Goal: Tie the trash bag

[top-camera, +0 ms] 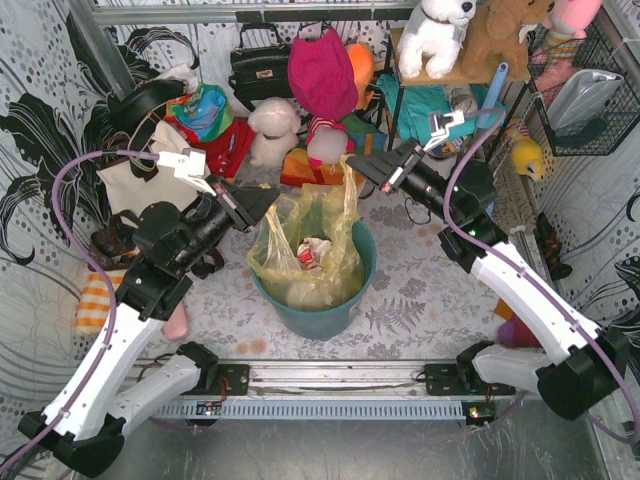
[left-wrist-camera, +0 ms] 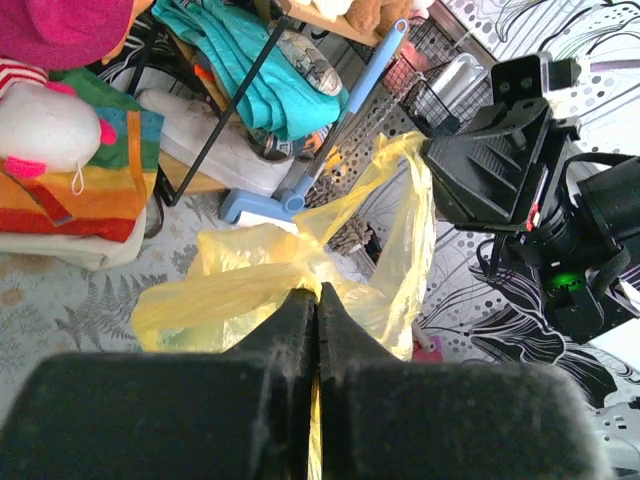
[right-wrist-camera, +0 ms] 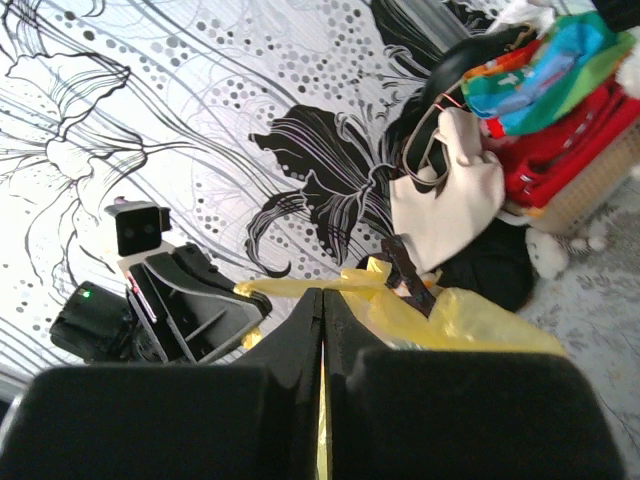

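The trash bag point(top-camera: 300, 240), thin yellow plastic, lines the round teal bin point(top-camera: 330, 318); crumpled white-and-red paper point(top-camera: 315, 250) lies inside it. My left gripper point(top-camera: 268, 200) is shut on the bag's left rim, and yellow film runs between its closed jaws point(left-wrist-camera: 317, 292). The right gripper point(top-camera: 354, 166) is shut on the right flap, which it holds up above the bin as a stretched strip. In the right wrist view, yellow film point(right-wrist-camera: 480, 315) passes through the shut jaws point(right-wrist-camera: 322, 296). The two grippers face each other across the bag's mouth.
A cream tote bag point(top-camera: 140, 180) lies at the left. Behind the bin are a black handbag point(top-camera: 260, 65), plush toys point(top-camera: 320, 75) and a shelf frame point(top-camera: 400, 90). A wire basket point(top-camera: 585, 95) hangs at the right. A blue handle point(left-wrist-camera: 340, 120) leans on the shelf.
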Motion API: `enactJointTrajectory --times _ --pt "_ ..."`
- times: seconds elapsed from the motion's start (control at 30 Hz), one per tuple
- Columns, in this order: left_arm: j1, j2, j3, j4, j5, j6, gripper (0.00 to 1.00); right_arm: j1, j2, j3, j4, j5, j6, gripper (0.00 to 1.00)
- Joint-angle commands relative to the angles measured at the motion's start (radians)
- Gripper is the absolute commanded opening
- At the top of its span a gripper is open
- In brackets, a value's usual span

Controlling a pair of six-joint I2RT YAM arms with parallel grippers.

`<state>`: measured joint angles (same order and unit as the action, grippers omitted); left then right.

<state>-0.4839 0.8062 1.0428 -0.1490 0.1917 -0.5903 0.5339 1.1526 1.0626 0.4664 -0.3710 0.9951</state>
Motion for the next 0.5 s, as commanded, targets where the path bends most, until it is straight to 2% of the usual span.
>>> enactJointTrajectory --times 0.0,0.13,0.2,0.3,0.47 --pt "0.002 0.043 0.029 0.162 0.027 0.043 0.05 0.002 0.069 0.132 0.151 -0.079 0.006 0.00" --pt "0.001 0.031 0.036 0.354 0.336 0.015 0.06 0.003 0.064 0.154 0.218 -0.152 0.028 0.00" --pt "0.002 -0.009 -0.002 0.443 0.437 -0.028 0.06 0.002 0.019 0.121 0.239 -0.193 0.024 0.00" --pt "0.001 -0.087 -0.066 0.475 0.472 -0.051 0.07 0.002 -0.061 0.055 0.241 -0.268 0.023 0.00" --pt "0.002 -0.234 -0.164 0.493 0.417 -0.066 0.11 0.003 -0.200 -0.072 0.169 -0.328 0.011 0.00"
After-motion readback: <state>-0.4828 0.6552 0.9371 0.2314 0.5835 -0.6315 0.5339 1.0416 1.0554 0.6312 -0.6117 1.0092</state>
